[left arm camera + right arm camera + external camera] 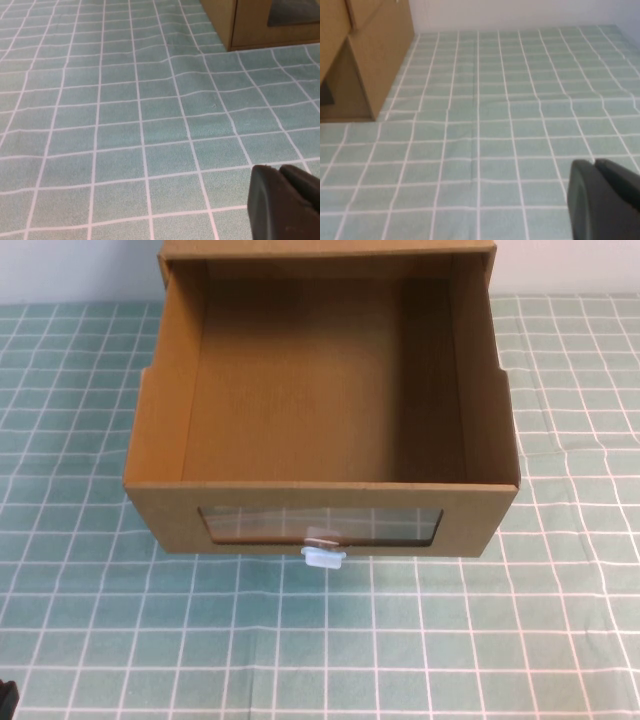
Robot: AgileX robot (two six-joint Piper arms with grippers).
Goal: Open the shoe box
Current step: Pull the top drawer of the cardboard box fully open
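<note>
High view shows the shoe box (320,510), a brown cardboard drawer type, standing slid open toward the robot with its bare inside exposed. A small white pull tab (322,557) sits below the clear window (320,525) on its front. Green checked cloth (500,640) covers the table around it. Left gripper (278,172) and right gripper (596,165) each hover low over the cloth, fingers pressed together on nothing. The box lies well ahead of both, which seem parked because the opening looks done.
</note>
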